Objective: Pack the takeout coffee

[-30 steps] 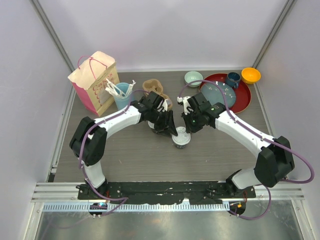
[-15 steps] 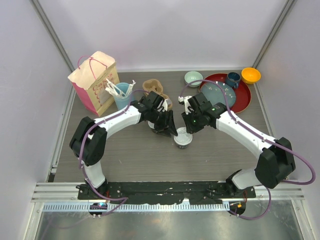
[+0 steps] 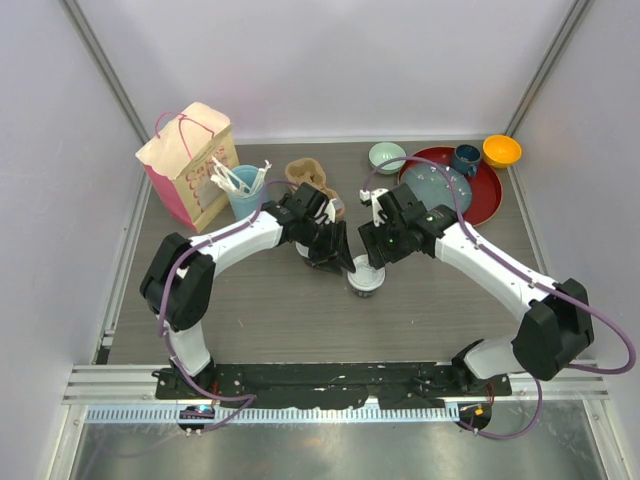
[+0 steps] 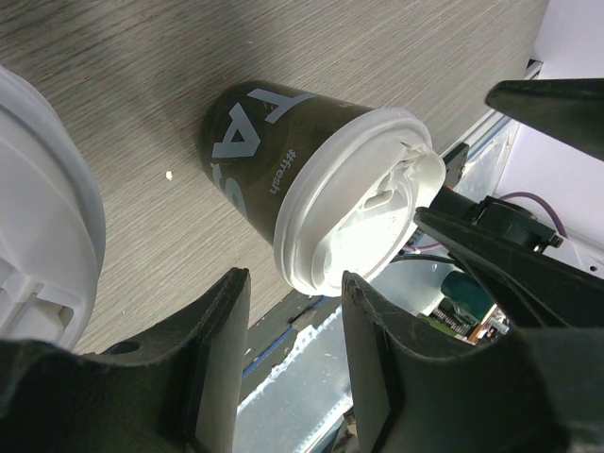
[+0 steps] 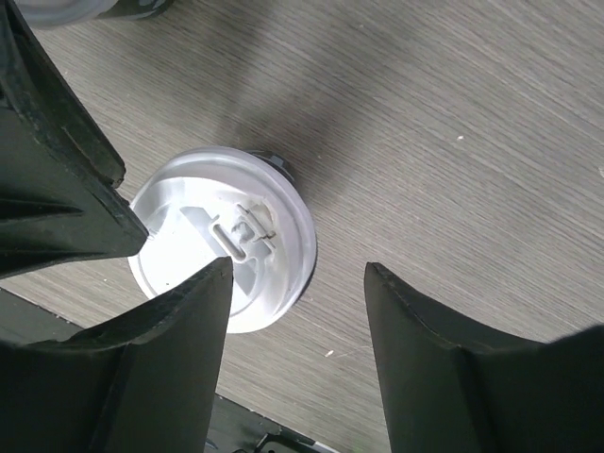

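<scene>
One takeout coffee cup [image 3: 365, 276], black with a white sip lid, stands upright on the wooden table between my two grippers. In the left wrist view it [image 4: 274, 160] shows just past my fingertips. My left gripper [image 3: 338, 262] [image 4: 294, 283] is open with nothing between its fingers, its tips beside the lid. My right gripper [image 3: 368, 258] [image 5: 297, 269] hovers over the cup [image 5: 226, 245], open, with the lid by its left finger. A second white lid [image 4: 42, 217] [image 5: 85, 9] sits close beside my left wrist, mostly hidden under that arm from above.
A pink and tan paper bag [image 3: 187, 165] stands at the back left, beside a light-blue cup of white utensils [image 3: 243, 188] and a brown cup carrier [image 3: 310, 175]. At the back right are a pale bowl [image 3: 387, 157], a red tray [image 3: 480, 200], a dark-blue mug [image 3: 466, 158] and an orange bowl [image 3: 501, 151].
My right gripper has opened above the cup's lid and shifted slightly right. The cup and my left arm have stayed in place.
</scene>
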Controlling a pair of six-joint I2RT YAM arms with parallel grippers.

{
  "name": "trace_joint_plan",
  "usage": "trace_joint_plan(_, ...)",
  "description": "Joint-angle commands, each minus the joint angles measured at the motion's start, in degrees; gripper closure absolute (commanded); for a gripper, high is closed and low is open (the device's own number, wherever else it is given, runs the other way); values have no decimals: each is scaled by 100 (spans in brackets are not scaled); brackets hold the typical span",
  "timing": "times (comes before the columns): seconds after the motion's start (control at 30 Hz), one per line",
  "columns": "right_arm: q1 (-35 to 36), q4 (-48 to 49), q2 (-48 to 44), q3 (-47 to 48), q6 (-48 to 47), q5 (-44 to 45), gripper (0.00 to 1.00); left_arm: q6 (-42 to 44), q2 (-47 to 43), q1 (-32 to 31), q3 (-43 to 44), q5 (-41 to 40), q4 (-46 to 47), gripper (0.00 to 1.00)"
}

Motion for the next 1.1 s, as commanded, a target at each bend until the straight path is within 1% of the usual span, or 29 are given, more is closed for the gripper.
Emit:
trace_joint_plan(0.0, -16, -4, -402, 172, 182, 469, 36, -55, -1, -22, 170, 159, 65, 53)
trace_joint_plan(0.07, -8, 48, -446, -11, 427, 540, 36, -55, -1, -30, 170, 151, 82, 53)
trace_joint_plan(0.13, -8, 153, -551, -214, 604, 515, 39, -72, -1, -39, 179, 151, 91, 53)
trace_joint_plan(0.27, -16, 566, -771, -662, 886, 286, 42, -90, 16, -65, 205, 159, 91, 54)
trace_joint_plan(0.3, -25, 602, -789, -707, 938, 68, 42, -90, 34, -65, 205, 159, 91, 54)
trace_joint_plan(0.73, -192, 1023, -798, -1234, 1079, -259, 46, -151, 165, -162, 267, 115, 249, 57)
trace_joint_plan(0.8, -227, 1094, -789, -1261, 1080, -338, 48, -143, 174, -171, 241, 115, 258, 58)
trace_joint_plan(0.93, -236, 1138, -719, -1296, 1044, -373, 50, -99, 174, -162, 127, 1, 205, 65)
trace_joint_plan(1.07, -236, 1208, -710, -1401, 1035, -461, 52, -72, 139, -127, -66, -166, 179, 67)
